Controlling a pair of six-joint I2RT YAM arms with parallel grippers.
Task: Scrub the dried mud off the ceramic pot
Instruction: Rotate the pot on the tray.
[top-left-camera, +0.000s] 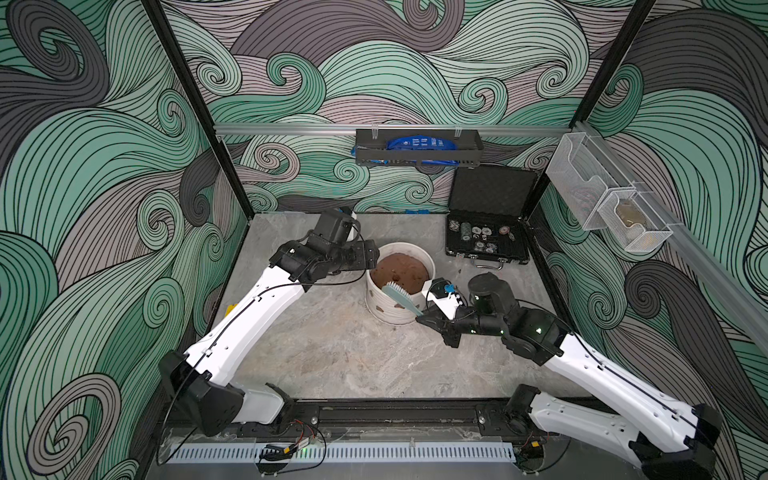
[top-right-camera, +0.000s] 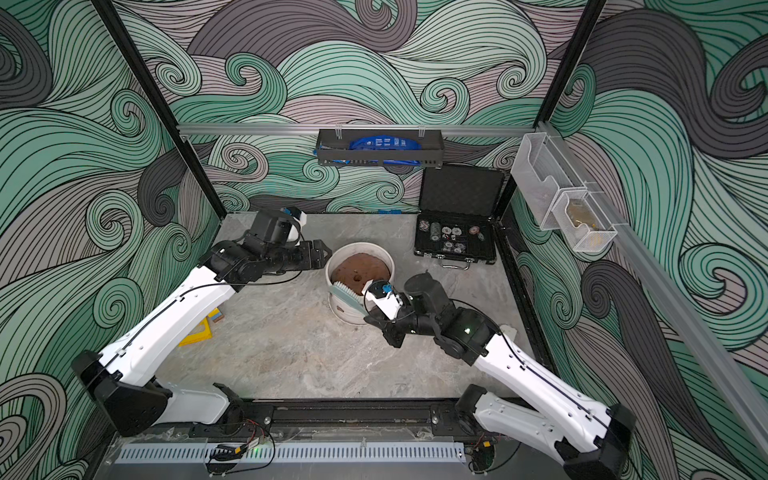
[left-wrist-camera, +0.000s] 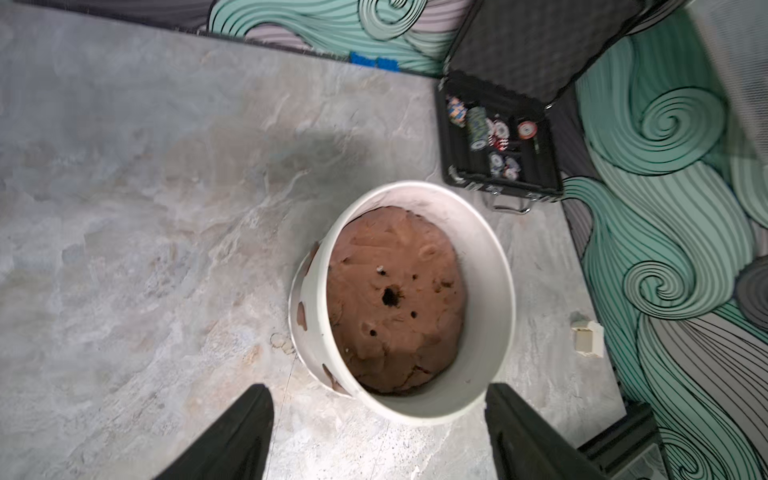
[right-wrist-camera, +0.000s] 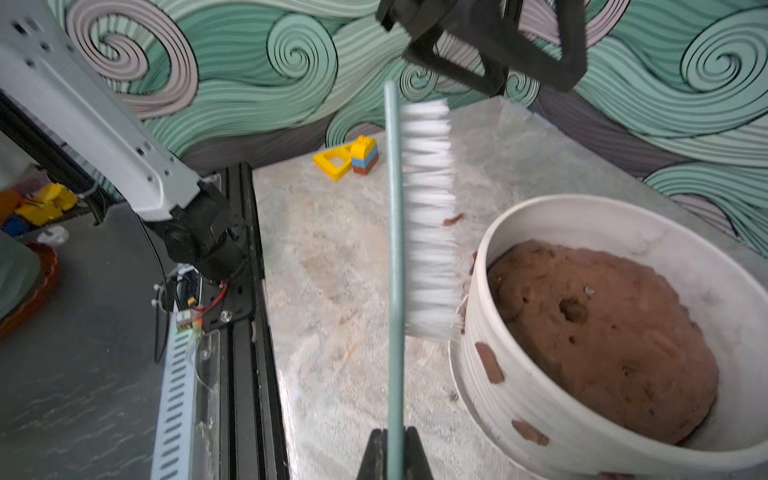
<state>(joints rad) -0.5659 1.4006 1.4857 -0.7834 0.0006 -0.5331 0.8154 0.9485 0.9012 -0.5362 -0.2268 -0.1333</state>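
The white ribbed ceramic pot (top-left-camera: 388, 311) (top-right-camera: 351, 313) (left-wrist-camera: 492, 316) (right-wrist-camera: 494, 411) stands mid-table, full of brown soil (top-left-camera: 399, 272). Reddish-brown blotches of dried mud (right-wrist-camera: 489, 362) (left-wrist-camera: 301, 316) stick to its outer wall. My right gripper (right-wrist-camera: 394, 434) (top-left-camera: 422, 318) (top-right-camera: 370, 318) is shut on the teal handle of a brush (right-wrist-camera: 394, 249) (top-left-camera: 401, 296) (top-right-camera: 348, 296). The white bristles (right-wrist-camera: 430, 216) are held up near the rim, clear of the wall. My left gripper (left-wrist-camera: 378, 388) (top-left-camera: 370, 257) (top-right-camera: 322, 252) is open and empty at the pot's far-left rim, not touching it.
An open black case of poker chips (top-left-camera: 486, 239) (left-wrist-camera: 498, 137) stands at the back right. Yellow and coloured toy blocks (right-wrist-camera: 349, 160) (top-right-camera: 199, 332) lie by the left arm. A small white block (left-wrist-camera: 588, 338) sits near the right wall. A black wall basket (top-left-camera: 419, 151) hangs behind.
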